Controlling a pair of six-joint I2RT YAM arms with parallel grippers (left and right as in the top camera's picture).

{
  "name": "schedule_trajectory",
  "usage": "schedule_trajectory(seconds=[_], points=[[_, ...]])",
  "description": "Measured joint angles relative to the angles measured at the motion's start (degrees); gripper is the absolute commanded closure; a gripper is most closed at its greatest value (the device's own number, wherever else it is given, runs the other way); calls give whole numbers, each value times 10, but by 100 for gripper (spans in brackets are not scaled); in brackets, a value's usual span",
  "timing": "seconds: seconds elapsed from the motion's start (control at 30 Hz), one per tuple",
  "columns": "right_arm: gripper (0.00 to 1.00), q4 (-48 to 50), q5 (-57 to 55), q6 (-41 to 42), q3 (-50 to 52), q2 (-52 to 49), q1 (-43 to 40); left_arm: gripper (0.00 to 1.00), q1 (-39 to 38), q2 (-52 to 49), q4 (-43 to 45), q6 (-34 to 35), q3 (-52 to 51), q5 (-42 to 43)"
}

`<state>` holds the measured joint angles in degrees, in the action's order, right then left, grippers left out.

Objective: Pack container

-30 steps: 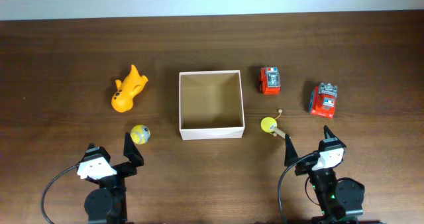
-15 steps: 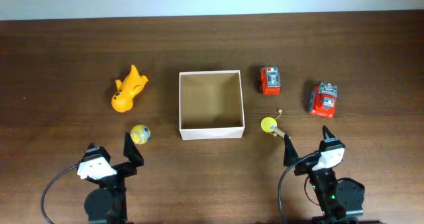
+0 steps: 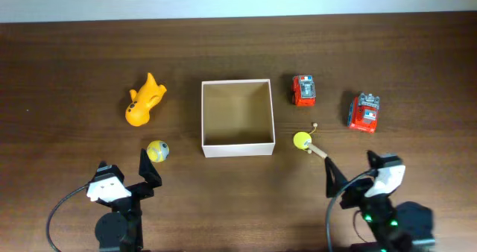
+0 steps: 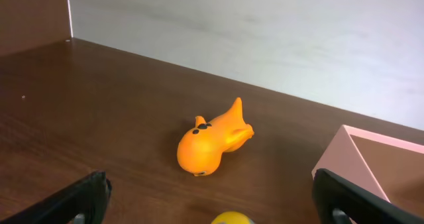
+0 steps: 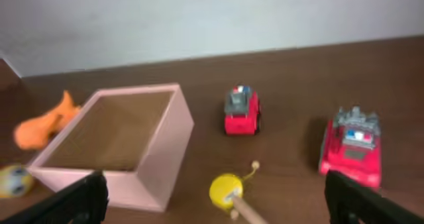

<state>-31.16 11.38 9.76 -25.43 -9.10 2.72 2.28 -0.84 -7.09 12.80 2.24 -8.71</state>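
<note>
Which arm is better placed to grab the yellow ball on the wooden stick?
Right, probably. The open right gripper sits just to the right of the yellow stick ball; the left gripper is beyond the container.

The table (image 3: 74,58) looks like dark wood with a fine grain and a dull sheen. The container (image 3: 237,149) seems matt cardboard, white outside, tan inside. The orange toy (image 4: 212,139) looks like smooth, slightly glossy plastic.

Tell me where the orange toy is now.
In the overhead view, the orange toy lies left of the container, apart from it; its nearest neighbour is the yellow ball.
</note>
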Motion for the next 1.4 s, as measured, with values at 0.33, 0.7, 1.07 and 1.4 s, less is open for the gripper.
schedule_trajectory(seconds=[0.33,0.7,1.07,1.4], points=[[1,-276,44,-81,-369,-414,0,1,0,0,0,0,0,2],[1,-263,127,-76,-512,-744,0,1,0,-1,0,0,0,4],[1,-502,-143,-22,-809,-848,-12,1,0,-1,0,0,0,4],[1,-464,-154,-18,-839,-895,-90,1,0,-1,0,0,0,4]])
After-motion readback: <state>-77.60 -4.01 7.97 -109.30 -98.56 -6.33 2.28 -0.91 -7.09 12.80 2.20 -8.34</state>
